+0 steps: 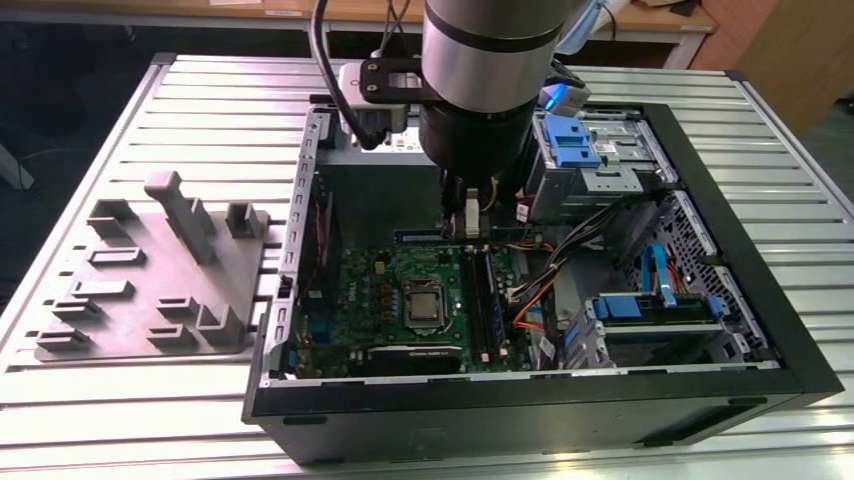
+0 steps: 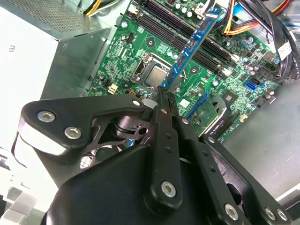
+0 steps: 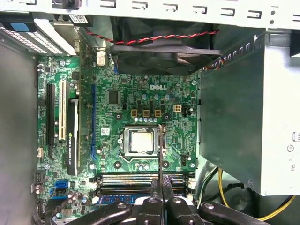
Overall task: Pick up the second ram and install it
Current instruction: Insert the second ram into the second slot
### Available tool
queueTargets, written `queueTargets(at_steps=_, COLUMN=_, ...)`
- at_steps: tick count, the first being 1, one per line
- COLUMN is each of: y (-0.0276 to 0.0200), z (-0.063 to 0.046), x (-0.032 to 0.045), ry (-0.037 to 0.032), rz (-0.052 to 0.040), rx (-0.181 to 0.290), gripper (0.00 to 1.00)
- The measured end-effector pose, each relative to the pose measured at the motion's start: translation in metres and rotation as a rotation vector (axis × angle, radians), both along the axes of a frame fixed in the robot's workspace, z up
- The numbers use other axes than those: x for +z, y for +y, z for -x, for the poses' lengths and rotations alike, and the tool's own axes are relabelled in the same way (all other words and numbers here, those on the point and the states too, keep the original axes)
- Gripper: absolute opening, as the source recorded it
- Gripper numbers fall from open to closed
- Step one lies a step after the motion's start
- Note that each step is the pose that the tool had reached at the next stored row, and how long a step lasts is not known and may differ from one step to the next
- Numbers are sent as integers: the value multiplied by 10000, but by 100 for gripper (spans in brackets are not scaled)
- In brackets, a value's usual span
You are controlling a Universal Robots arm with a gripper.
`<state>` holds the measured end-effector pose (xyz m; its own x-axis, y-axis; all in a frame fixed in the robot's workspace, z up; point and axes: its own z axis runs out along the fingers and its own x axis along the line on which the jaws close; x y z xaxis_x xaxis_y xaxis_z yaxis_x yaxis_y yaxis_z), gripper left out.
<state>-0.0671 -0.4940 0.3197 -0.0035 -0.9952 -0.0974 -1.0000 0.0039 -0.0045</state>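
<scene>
Tool [image 2: 162, 93] closed on one end of the second ram [image 2: 193, 46], whose long axis runs roughly level above the green motherboard [image 2: 140, 51]. In the exterior view it hangs inside the open computer case [image 1: 781, 320]. The black memory slots [image 1: 481, 300] lie just toward 6 o'clock from it, their length running 12 to 6.

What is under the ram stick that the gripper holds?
Below the second ram in the gripper: green motherboard, processor socket, black memory slots. The stick covers part of them.
</scene>
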Motion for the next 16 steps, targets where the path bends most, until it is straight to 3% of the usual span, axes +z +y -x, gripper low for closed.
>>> queueTargets(at_steps=4, y=0, z=0, x=-1, ry=0, rz=-3, rx=-31, gripper=8)
queueTargets(at_steps=16, y=0, z=0, x=-25, ry=0, rz=-1, rx=-2167, gripper=8)
